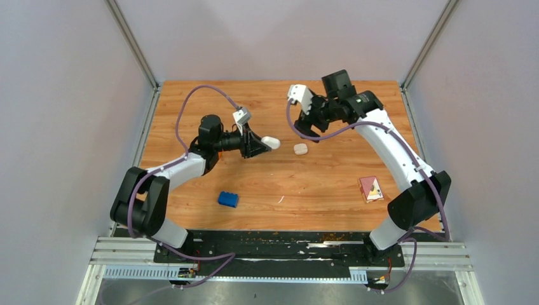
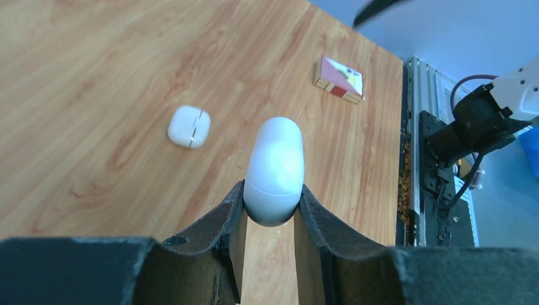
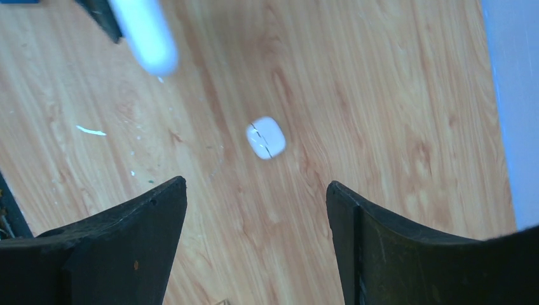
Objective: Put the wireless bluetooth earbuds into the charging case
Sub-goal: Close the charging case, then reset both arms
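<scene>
My left gripper [image 1: 266, 143] [image 2: 273, 203] is shut on the near end of an oval white charging case [image 1: 272, 142] [image 2: 274, 165]. A lid seam runs round the case, which is closed and held above the wood. A second, smaller rounded-square white case [image 1: 300, 149] [image 2: 189, 126] [image 3: 266, 137], also closed, lies on the table just right of it. My right gripper [image 1: 305, 124] [image 3: 256, 187] hovers open above and behind that small case, with nothing between its fingers. The earbuds are out of view. The held case also shows blurred in the right wrist view [image 3: 145, 35].
A blue toy brick [image 1: 228, 199] sits near the front left. A red-and-white card box [image 1: 371, 189] [image 2: 339, 79] lies at the right by my right arm. A tiny white sliver [image 1: 280, 199] [image 3: 91, 131] rests on the wood. Grey walls enclose the table.
</scene>
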